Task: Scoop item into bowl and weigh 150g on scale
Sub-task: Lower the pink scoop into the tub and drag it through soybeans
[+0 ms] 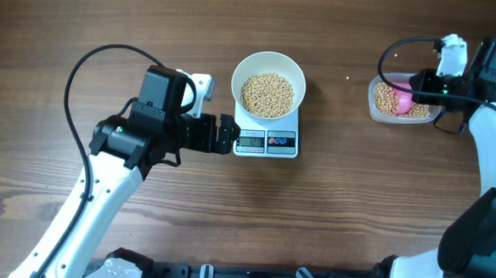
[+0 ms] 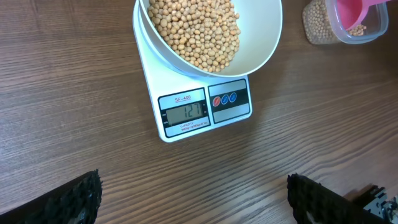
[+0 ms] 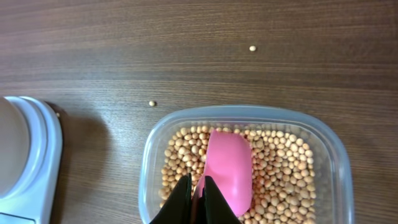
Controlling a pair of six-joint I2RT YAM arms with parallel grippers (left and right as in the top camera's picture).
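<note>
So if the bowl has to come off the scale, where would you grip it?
Probably the rim of the bowl, left side, from above: one jaw inside, one outside. It looks too wide to span, and the beans sit below the rim.

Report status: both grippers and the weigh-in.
Left gripper open beside scale. Right gripper shut on pink scoop in bean tub. Bowl of beans on scale, display reads 127. Two loose beans by tub.
</note>
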